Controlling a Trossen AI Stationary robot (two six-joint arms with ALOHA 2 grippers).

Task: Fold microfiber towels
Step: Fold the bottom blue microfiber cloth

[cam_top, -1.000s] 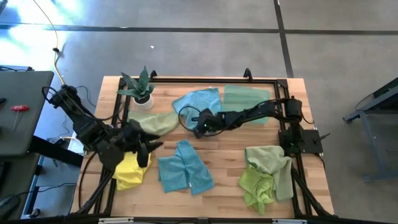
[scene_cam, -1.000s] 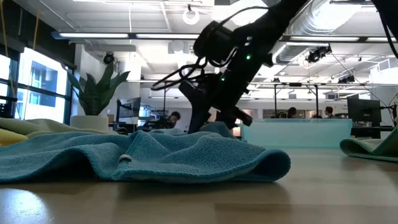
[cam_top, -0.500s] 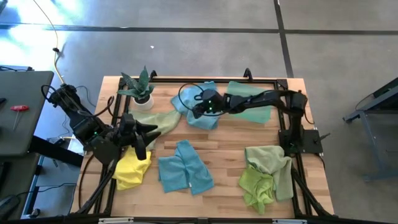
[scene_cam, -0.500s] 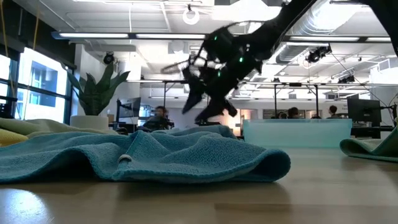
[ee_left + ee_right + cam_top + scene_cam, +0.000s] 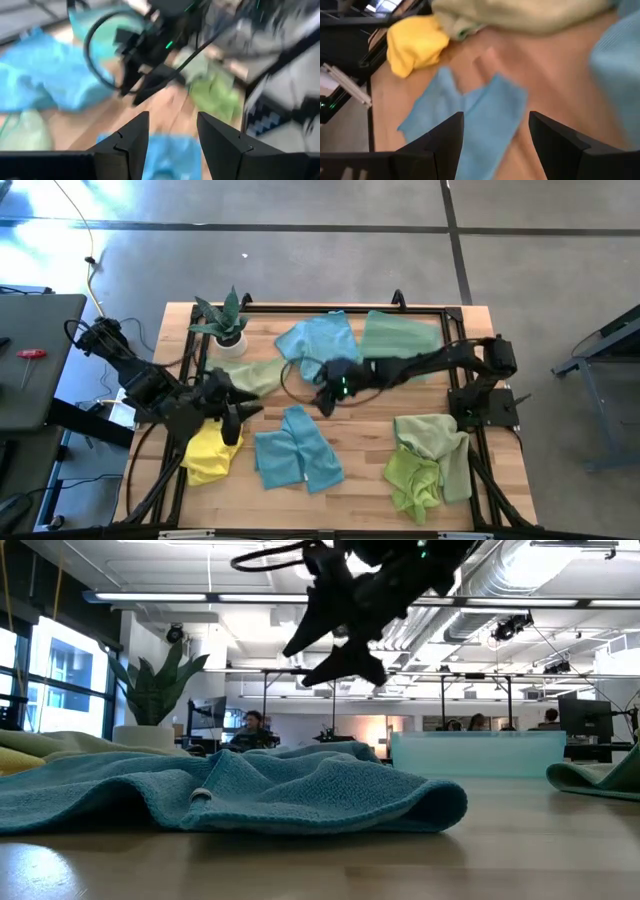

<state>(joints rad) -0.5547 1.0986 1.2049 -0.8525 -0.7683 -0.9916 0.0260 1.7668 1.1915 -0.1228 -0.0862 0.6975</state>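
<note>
Seeing no towel neatly folded: blue towel [image 5: 297,459] rumpled near plant [image 5: 225,320], others heaped. My right gripper [image 5: 327,395] and left gripper [image 5: 237,412] both spread, empty (nearly everything left).

The left arm is reaching in from the table's left edge, its elbow bent and its forearm held high and angled toward the middle; the left gripper [image 5: 236,406] is hanging near the left side with its two dark fingers [image 5: 131,136] standing apart, nothing showing between them; the right arm is stretching long from its base at the right edge across toward the table's centre, wrist leading; the right gripper [image 5: 327,395] is hovering above the middle, raised well clear in the low view [image 5: 335,645], fingers [image 5: 445,132] spread and gripping nothing.
</note>
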